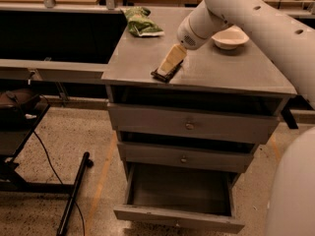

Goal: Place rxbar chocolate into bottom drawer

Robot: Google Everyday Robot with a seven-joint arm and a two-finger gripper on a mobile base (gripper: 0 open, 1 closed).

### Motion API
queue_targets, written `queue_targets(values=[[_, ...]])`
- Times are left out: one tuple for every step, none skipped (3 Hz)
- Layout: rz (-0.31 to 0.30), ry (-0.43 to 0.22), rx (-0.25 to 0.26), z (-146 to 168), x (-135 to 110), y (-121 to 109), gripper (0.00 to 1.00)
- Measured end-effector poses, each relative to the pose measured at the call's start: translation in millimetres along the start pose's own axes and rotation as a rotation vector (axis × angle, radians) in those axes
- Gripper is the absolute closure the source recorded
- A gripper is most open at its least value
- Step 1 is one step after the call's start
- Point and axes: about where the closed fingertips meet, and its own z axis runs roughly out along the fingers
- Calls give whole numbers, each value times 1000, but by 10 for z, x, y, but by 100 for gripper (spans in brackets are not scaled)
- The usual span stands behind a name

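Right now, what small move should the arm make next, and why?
Probably secure the rxbar chocolate and lift it straight up. The gripper is above the bar, which lies on the cabinet top near its front edge. The bottom drawer already stands open below, so nothing needs opening first.
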Motion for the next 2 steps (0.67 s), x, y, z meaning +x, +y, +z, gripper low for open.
queue_targets(values=[[15,8,10,-1,32,-15,0],[30,18,15,17,70,-29,0]])
